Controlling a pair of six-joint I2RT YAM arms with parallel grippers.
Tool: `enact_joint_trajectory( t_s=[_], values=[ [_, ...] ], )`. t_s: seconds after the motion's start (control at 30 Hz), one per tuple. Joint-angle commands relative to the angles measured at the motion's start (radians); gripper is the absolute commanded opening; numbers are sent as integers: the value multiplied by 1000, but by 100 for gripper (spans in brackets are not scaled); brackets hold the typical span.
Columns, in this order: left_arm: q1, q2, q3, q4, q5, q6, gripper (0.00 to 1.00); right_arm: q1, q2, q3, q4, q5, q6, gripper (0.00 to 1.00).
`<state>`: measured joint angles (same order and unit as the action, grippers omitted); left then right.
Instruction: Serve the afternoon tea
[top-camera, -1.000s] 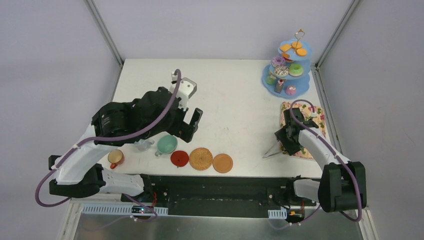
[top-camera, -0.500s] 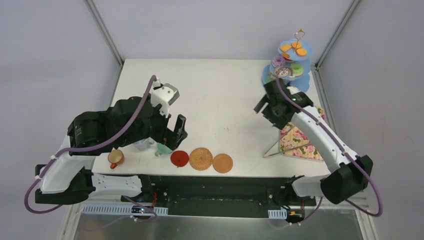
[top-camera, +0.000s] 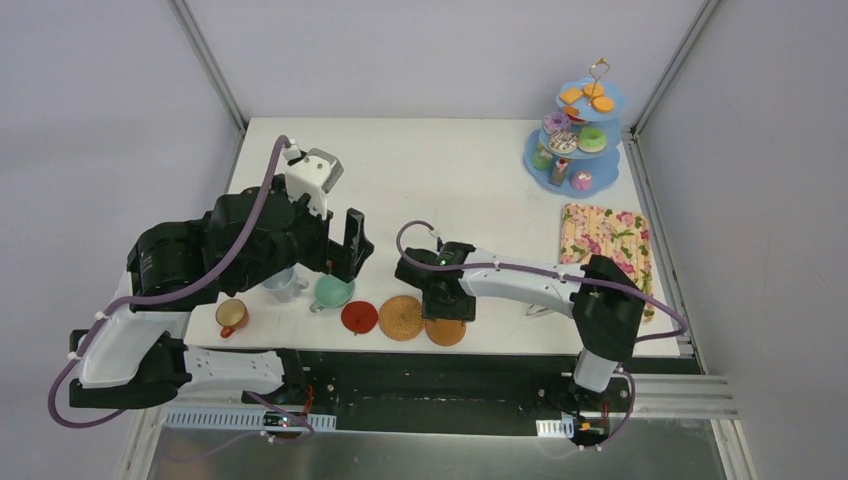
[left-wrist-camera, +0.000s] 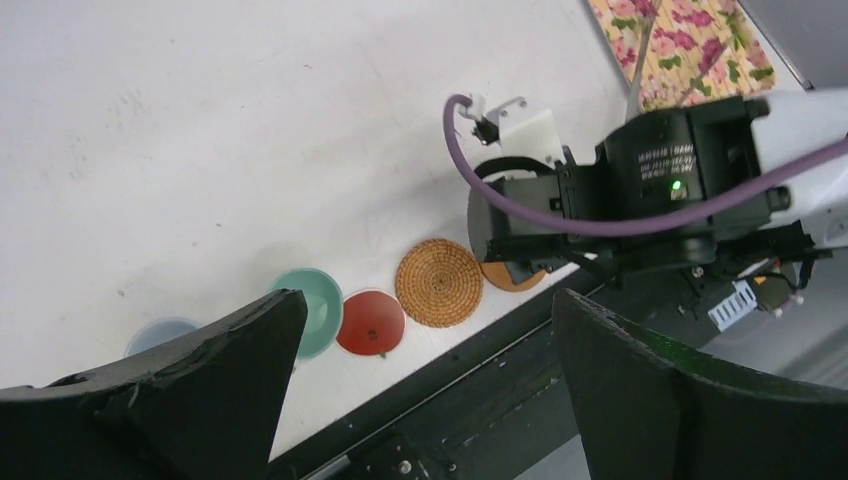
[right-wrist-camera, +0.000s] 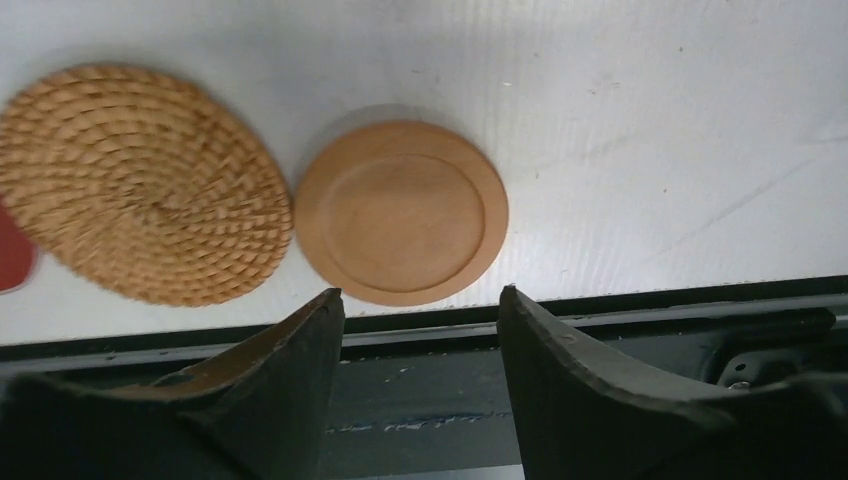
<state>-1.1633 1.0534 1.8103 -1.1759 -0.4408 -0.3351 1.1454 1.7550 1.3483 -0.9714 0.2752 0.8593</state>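
Observation:
Three coasters lie in a row at the table's front edge: red (top-camera: 359, 316), woven (top-camera: 401, 317) and wooden (top-camera: 445, 329). Left of them stand the mint green cup (top-camera: 332, 291), the grey-blue cup (top-camera: 284, 285) and the orange cup (top-camera: 232, 316). My right gripper (top-camera: 446, 302) hovers low over the wooden coaster (right-wrist-camera: 402, 212), open, with nothing between its fingers (right-wrist-camera: 300, 345). My left gripper (top-camera: 352, 245) hangs wide open and empty above the mint green cup (left-wrist-camera: 312, 305). The light-blue three-tier stand (top-camera: 575, 135) with donuts and biscuits stands at the back right.
A floral tray (top-camera: 606, 250) lies at the right edge, and a bit of the metal tongs (top-camera: 536, 311) shows beside the right forearm. The black front rail (right-wrist-camera: 600, 330) runs just below the coasters. Bare white tabletop (top-camera: 460, 190) fills the middle.
My right arm swung from the floral tray at the right edge to the front centre, over the wooden coaster, its jaws narrowing somewhat. The left arm shifted slightly back and left.

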Motion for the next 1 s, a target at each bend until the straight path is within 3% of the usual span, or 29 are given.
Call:
enact_joint_trajectory(
  t_s=[0.0,0.23,0.43,0.7,0.97],
  values=[
    [2,47,47,30,-139,-80,100,4,-48,-107,101,-28,78,57],
    [2,210,211,-83,-233,-144,100,31,-37,-237,230,75,6,41],
    [2,241,218,-68,-251,-217,100,9,-96,-374,356,106,-43,32],
    [2,273,223,-19,-282,-223,100,-167,-99,-405,326,159,-65,35],
    [20,313,231,1,-289,-170,100,-384,-5,-304,371,198,-205,38]
  ],
)
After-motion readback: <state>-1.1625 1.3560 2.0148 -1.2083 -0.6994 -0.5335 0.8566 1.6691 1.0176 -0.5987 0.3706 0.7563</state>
